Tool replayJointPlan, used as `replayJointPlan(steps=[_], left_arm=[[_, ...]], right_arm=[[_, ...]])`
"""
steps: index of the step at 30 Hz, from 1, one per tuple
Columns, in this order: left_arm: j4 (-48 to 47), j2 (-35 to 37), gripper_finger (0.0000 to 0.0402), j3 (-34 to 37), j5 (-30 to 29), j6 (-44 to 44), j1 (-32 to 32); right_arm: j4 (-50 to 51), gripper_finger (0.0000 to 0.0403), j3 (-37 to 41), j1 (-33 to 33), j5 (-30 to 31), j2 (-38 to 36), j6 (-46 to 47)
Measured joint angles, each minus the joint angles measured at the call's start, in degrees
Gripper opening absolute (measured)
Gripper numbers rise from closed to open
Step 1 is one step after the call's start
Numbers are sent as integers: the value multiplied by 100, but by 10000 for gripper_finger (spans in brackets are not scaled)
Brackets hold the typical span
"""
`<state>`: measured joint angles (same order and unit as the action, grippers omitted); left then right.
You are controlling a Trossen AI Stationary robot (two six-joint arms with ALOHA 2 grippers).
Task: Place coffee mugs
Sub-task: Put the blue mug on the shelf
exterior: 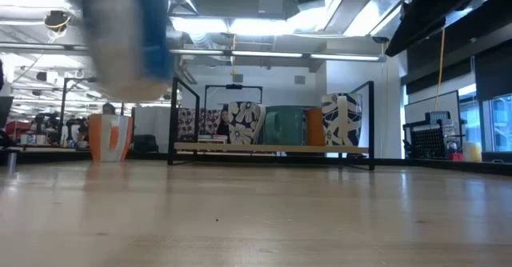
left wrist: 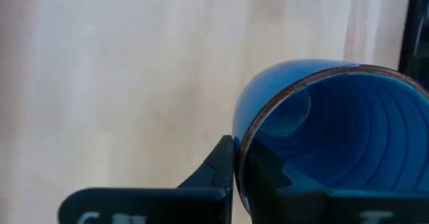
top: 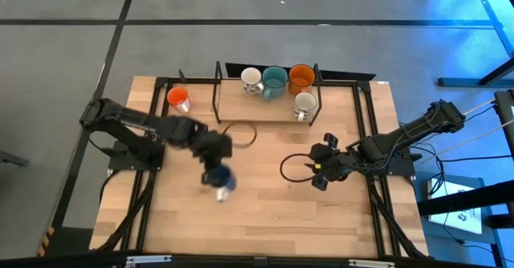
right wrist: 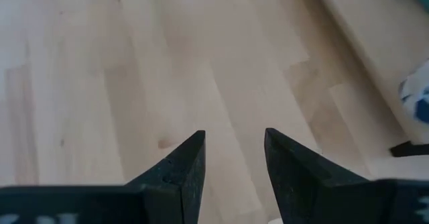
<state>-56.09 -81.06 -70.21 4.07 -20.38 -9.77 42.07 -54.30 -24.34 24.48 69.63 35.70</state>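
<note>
My left gripper (top: 215, 168) is over the middle of the table, shut on the blue mug (top: 221, 180), which shows blurred and high above the table in the low view (exterior: 128, 35). On the low wooden shelf (top: 241, 107) at the far side stand a white patterned mug (top: 251, 79), the teal mug (top: 274, 81), the orange mug (top: 301, 77) and another white mug (top: 304, 104). A mug with an orange-red inside (top: 178, 99) stands on the table left of the shelf. My right gripper (top: 320, 172) waits open over the table's right half, its fingers (right wrist: 234, 157) above bare wood. My left gripper (left wrist: 242, 160) pinches the blue mug's wall at the rim (left wrist: 240, 133), one finger (left wrist: 218, 170) outside and the other (left wrist: 268, 174) inside the hollow. The mug is lifted clear of the table and lies tilted on its side, mouth toward the wrist camera.
The shelf has a black metal frame with upright posts (top: 217, 91) at its ends. A dark loop (top: 241, 131) is part of each of my arms, at the wrist. Bare wood lies across the table's near half (top: 265, 220).
</note>
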Motion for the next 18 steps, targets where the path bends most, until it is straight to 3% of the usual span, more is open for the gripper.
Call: replayJointPlan(steps=[7,18], left_arm=[[-939,-919,9,-1837,-622,1086,1155],[-1536,-2931,9,-4645,-781,2725,2535]], right_arm=[[69,138,-2,172,189,-32,42],[864,138,-160,824,166,-512,243]])
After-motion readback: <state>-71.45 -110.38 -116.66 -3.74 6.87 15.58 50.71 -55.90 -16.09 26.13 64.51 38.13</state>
